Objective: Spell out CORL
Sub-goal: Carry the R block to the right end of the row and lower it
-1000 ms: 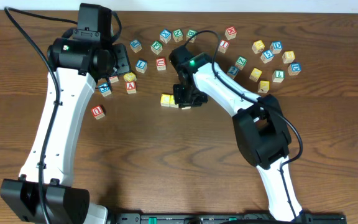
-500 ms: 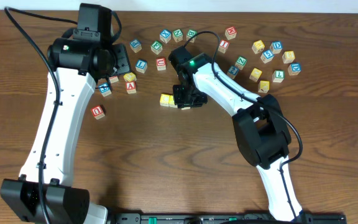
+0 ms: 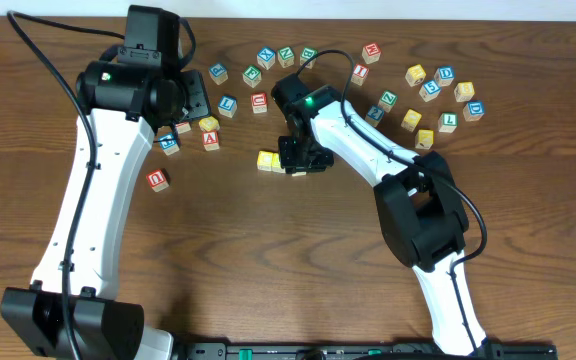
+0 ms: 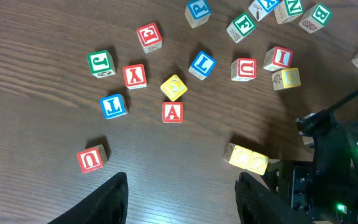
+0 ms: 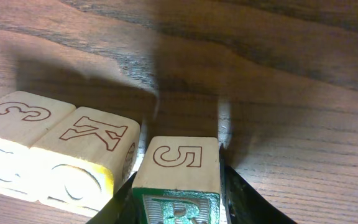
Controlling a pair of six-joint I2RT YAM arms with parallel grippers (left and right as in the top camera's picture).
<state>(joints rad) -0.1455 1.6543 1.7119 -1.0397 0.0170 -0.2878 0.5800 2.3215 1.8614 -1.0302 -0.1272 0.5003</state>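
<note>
right gripper (image 3: 299,158) loosened around the r block (image 5: 177,163), resting low and close beside two yellow blocks (image 5: 82,152); best to seat it flat, square and flush with that row before pulling away, while the left gripper (image 4: 181,198) hangs with fingers apart.

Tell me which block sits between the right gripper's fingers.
The 5 block, green R on its front, inside the right gripper; the K block and 3 block lie outside, to its left.
</note>
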